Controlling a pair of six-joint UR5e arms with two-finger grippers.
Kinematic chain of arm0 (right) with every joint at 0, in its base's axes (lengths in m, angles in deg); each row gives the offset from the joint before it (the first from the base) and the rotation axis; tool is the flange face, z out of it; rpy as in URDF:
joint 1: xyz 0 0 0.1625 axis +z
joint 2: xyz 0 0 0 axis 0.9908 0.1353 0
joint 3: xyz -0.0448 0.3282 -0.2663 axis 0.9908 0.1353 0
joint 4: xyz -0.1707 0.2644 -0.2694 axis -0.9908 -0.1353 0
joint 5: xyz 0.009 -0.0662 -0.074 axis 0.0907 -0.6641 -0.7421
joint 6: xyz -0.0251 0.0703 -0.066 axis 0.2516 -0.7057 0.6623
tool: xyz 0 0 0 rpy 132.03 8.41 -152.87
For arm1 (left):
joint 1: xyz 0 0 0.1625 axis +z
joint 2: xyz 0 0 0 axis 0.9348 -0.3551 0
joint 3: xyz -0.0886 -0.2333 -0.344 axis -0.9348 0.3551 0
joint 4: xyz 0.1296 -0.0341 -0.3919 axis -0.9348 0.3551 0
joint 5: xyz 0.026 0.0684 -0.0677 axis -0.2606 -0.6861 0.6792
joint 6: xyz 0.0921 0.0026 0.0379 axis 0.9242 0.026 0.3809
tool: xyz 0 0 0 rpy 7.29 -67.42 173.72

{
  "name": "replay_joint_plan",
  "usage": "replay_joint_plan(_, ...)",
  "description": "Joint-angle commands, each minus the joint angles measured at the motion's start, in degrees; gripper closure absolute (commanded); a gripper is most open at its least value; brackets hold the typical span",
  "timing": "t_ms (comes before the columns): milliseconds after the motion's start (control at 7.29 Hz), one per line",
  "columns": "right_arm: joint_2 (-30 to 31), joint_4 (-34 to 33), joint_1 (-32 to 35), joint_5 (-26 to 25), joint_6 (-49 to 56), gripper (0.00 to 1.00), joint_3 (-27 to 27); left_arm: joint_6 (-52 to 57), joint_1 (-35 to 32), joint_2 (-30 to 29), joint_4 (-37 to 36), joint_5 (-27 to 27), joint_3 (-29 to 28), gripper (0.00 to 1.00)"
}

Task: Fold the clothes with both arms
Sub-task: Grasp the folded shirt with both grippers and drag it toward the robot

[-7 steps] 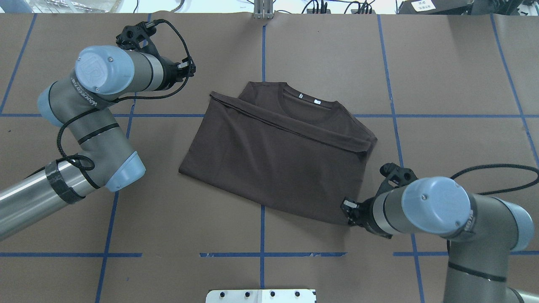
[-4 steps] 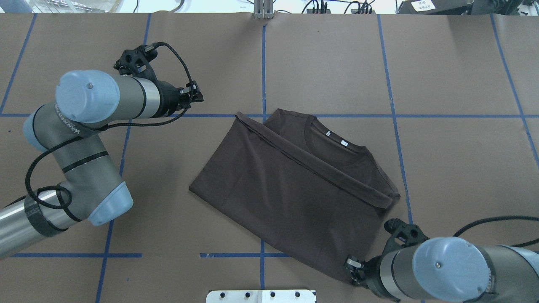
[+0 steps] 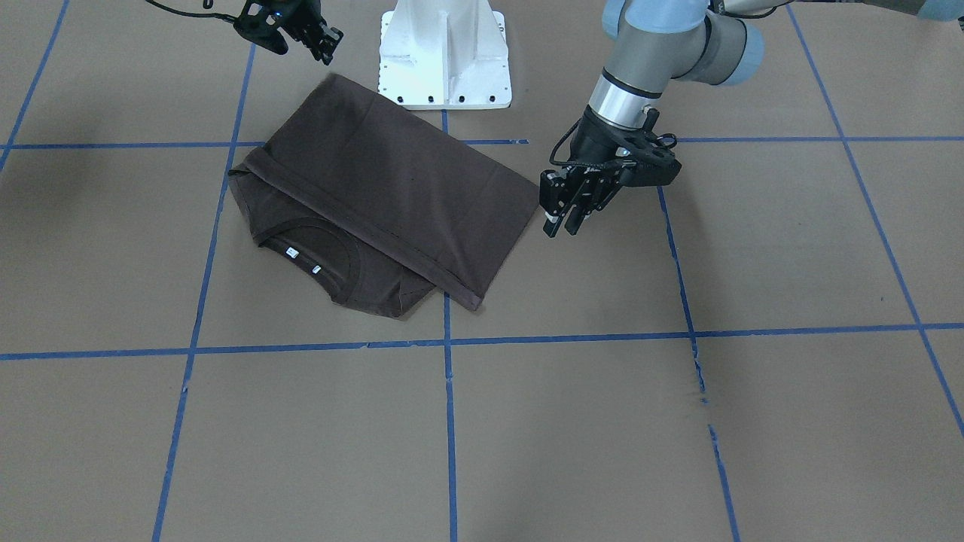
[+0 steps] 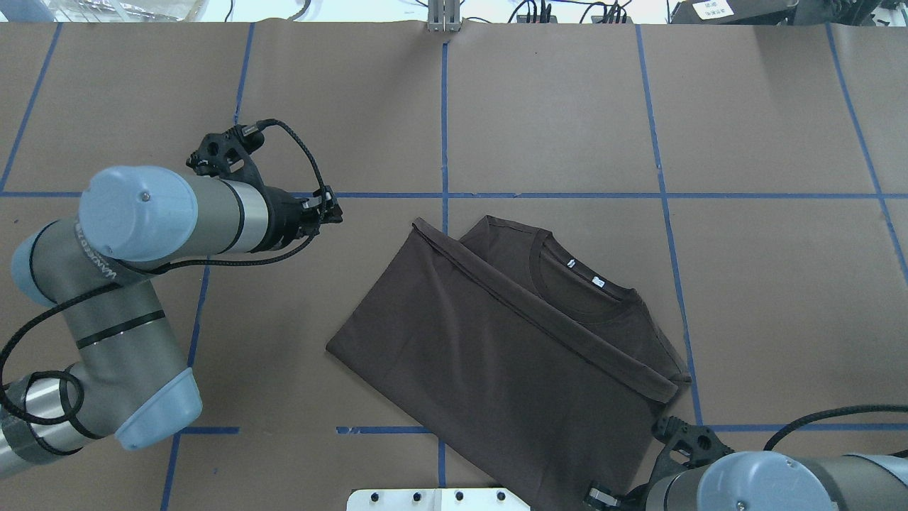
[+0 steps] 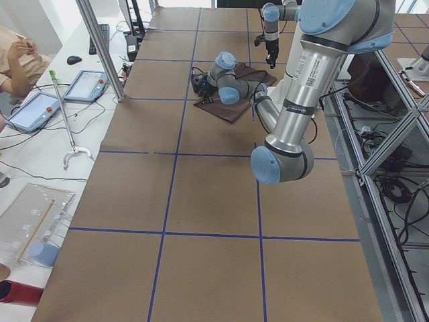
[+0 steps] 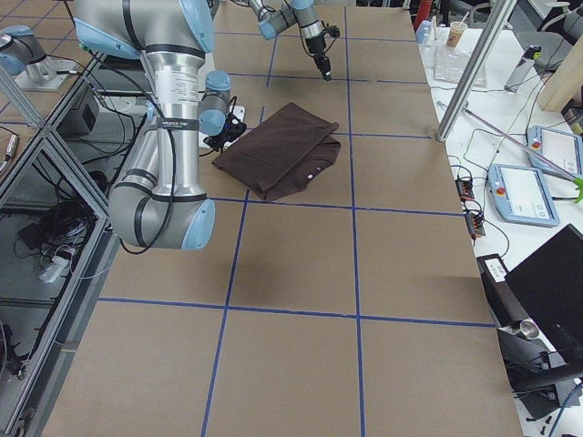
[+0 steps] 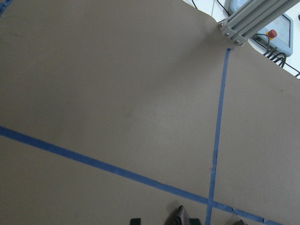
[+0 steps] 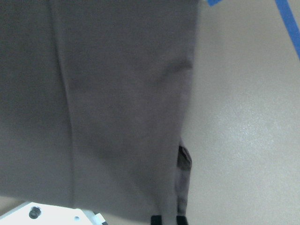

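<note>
The dark brown T-shirt [image 4: 496, 355] lies folded on the table, its collar [image 4: 582, 284] and white labels facing up on the right part. It also shows in the front view [image 3: 376, 181]. My right gripper [image 4: 601, 495] is at the shirt's near right corner, by the view's bottom edge. In the right wrist view its fingertips [image 8: 157, 218] stand close together with the cloth [image 8: 93, 93] running into them, but it is just starting to open on that corner. My left gripper [image 4: 332, 211] is open and empty, left of the shirt and apart from it, but right of it in the front view [image 3: 561, 222].
The table is brown paper [image 4: 780, 284] with a grid of blue tape lines [image 4: 567, 195]. The white bolted pedestal [image 3: 444, 45] stands right at the shirt's near edge. Tablets [image 5: 33, 111] and a person [image 5: 17, 54] are beyond the table's far side.
My right gripper has drawn back toward the base and dragged the shirt with it, nearer and rightward. My left gripper has also moved nearer, staying left of the shirt.
</note>
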Motion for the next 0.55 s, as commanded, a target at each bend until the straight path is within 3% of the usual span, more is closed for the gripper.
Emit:
replay_joint_plan(0,-0.4,-2.1,9.7,0.0,-1.4,0.00,-4.7,-8.0,3.9,0.8,-5.3,-0.1,0.8,0.53)
replay_joint_plan(137,-2.4,-2.1,15.3,0.0,-0.8,0.00,-3.8,-11.0,6.5,-1.0,-11.3,-0.2,0.6,0.53)
replay_joint_plan(412,-8.6,-2.1,24.7,0.0,-0.3,0.00,1.4,-15.5,10.5,-0.7,-13.2,-0.3,-0.1,0.51)
